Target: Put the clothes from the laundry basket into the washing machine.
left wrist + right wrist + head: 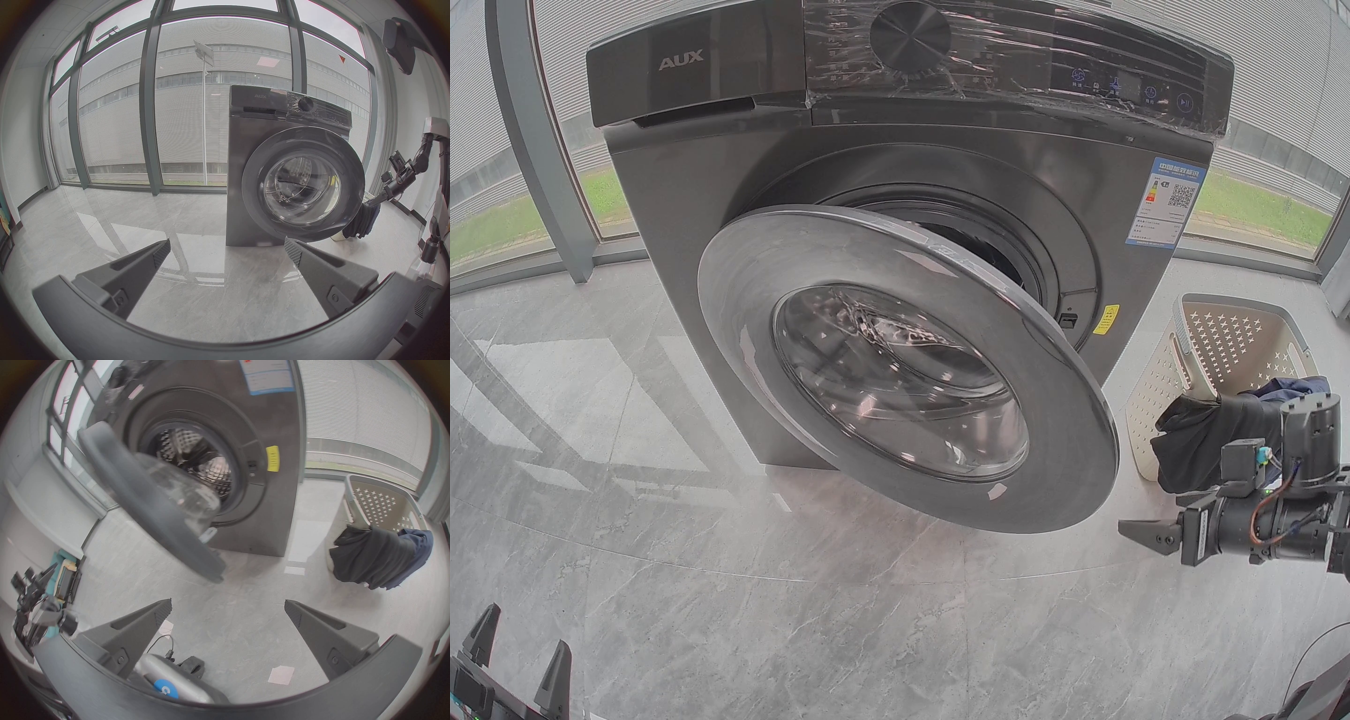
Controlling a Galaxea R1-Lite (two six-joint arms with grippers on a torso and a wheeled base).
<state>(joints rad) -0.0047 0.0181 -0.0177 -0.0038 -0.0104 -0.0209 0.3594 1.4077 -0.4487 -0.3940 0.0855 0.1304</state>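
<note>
The grey washing machine stands with its round door swung wide open, and the drum is empty inside. To its right on the floor is the cream laundry basket, with a black garment and a blue one draped over its front rim. My right gripper hovers just in front of the basket, below the draped clothes, open and empty. My left gripper stays low at the near left, open and empty, far from the machine.
The open door juts out over the floor between my arms and the drum opening. Tall windows and a grey pillar stand behind the machine. Bare grey tile floor spreads in front. Small paper scraps lie on the floor.
</note>
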